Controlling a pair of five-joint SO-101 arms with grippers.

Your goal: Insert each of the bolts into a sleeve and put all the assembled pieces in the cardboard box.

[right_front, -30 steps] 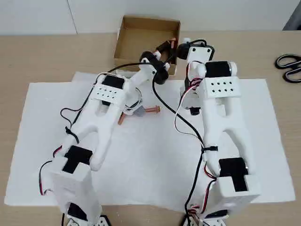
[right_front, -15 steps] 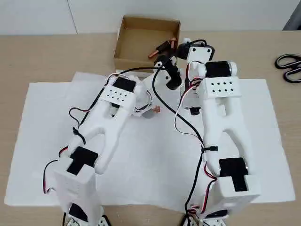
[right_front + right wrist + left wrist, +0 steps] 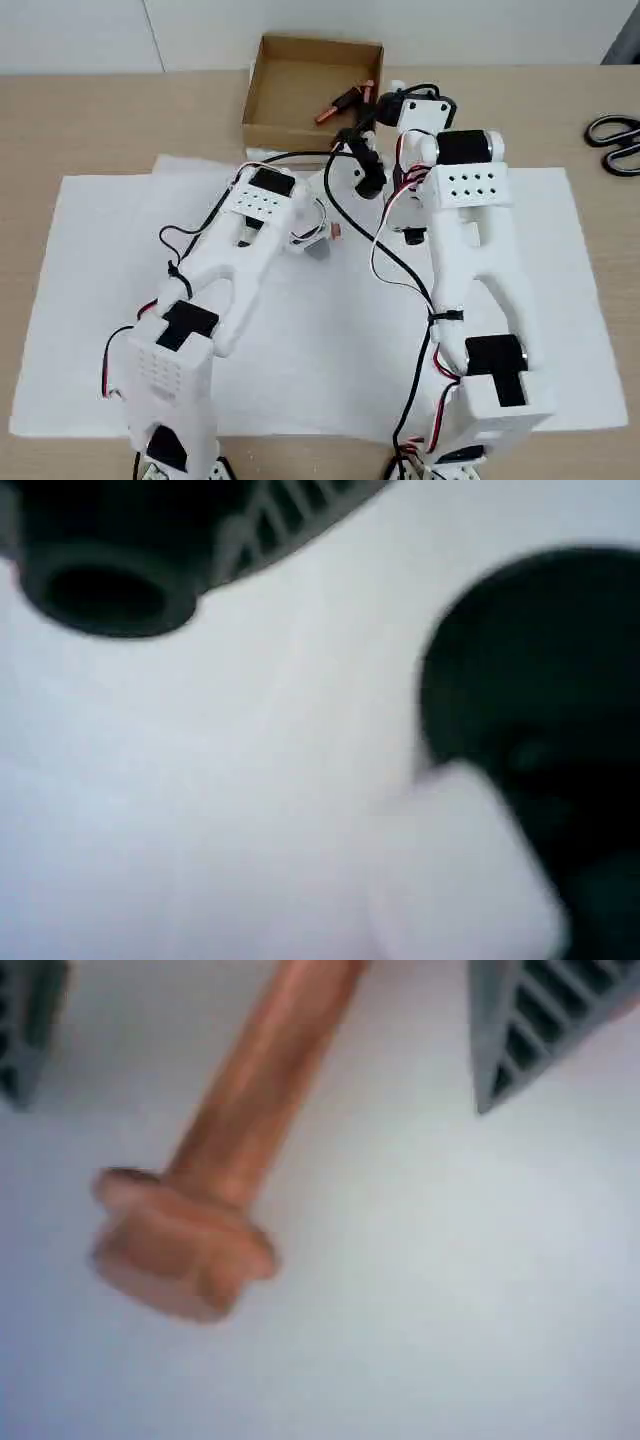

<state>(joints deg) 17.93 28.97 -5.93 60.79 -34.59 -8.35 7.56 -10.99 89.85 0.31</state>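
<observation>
Tabletop [image 3: 100, 110]: pale wood.

White sheet [image 3: 320, 360]: spread over the tabletop's middle, with both my arms above it.

Cardboard box [image 3: 285, 130]: open, at the tabletop's far edge, just beyond the sheet's far edge.

Scissors [image 3: 615, 140]: black-handled, at the tabletop's right edge.

Assembled piece [image 3: 343, 100]: a copper bolt through a black sleeve, lying inside the box toward its right wall.

Bolt [image 3: 185, 1250]: copper, with a flanged hex head and a smooth shank, lying flat on the sheet's far half. The high view gives a short copper end beside my left gripper [image 3: 322, 242]. The left wrist view gives the head and shank close up. The shank runs between my left fingers [image 3: 530, 1030], which are spread wide and touch it on neither side. The head lies past their tips.

Sleeve [image 3: 110, 590]: black and hollow, open end toward the right wrist camera, over the sheet. The high view gives a dark shape at my right gripper [image 3: 407, 232]. Whether that gripper grasps anything I cannot tell.
</observation>
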